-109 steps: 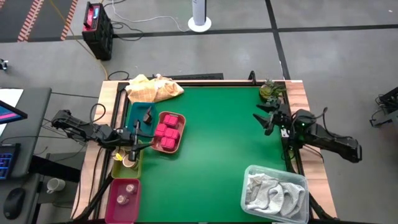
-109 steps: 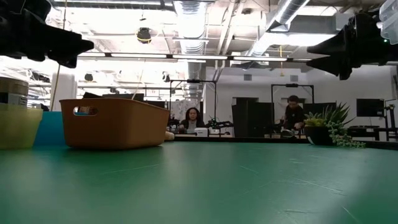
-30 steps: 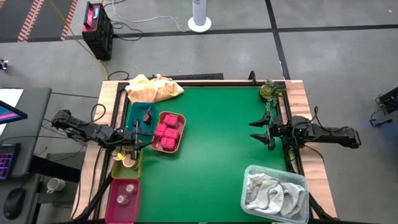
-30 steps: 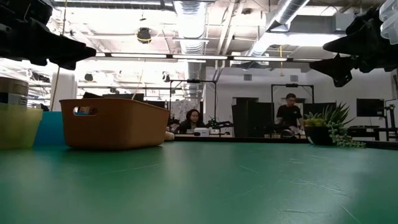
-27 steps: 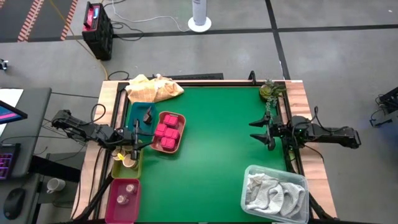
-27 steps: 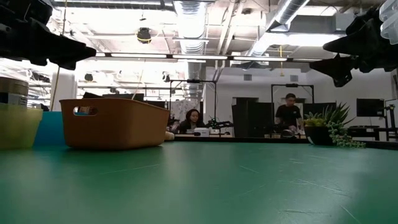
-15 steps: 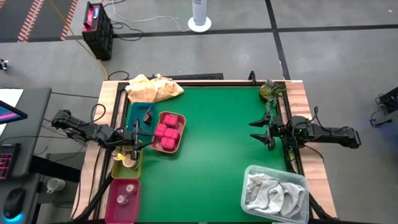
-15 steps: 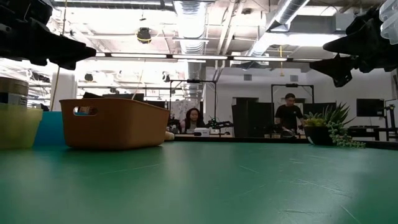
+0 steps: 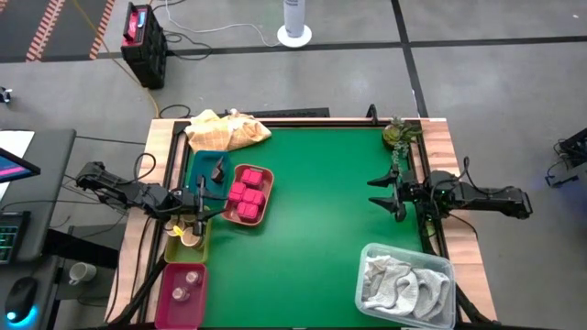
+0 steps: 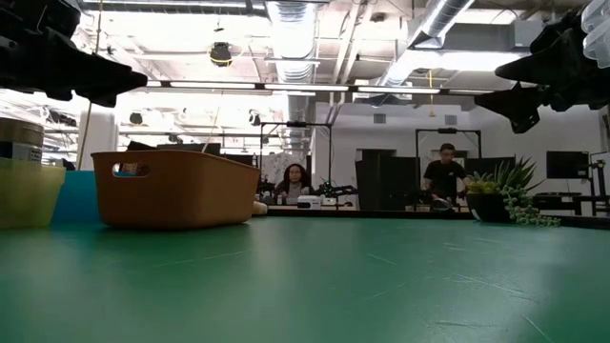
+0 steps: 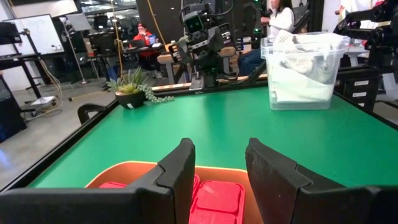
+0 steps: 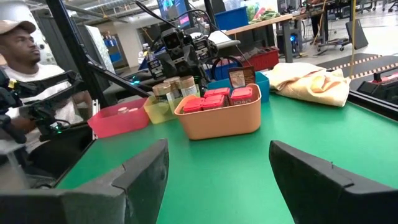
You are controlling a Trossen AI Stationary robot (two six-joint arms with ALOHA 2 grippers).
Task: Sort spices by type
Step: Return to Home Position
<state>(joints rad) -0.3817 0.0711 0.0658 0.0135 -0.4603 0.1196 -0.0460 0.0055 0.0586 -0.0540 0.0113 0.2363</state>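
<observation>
While the left end effector partly hides the cups from above, your right wrist view shows them upright. It and the right end effector both gape, empty.

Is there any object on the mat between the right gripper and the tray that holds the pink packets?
Nothing visible. Only bare green mat lies between the right gripper and the salmon tray of pink packets.

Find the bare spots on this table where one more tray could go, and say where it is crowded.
Free: the middle of the green mat, between the salmon tray and the right gripper; also the near strip between the magenta tray and the clear bin. Crowded: the left edge, trays packed by the left gripper.
</observation>
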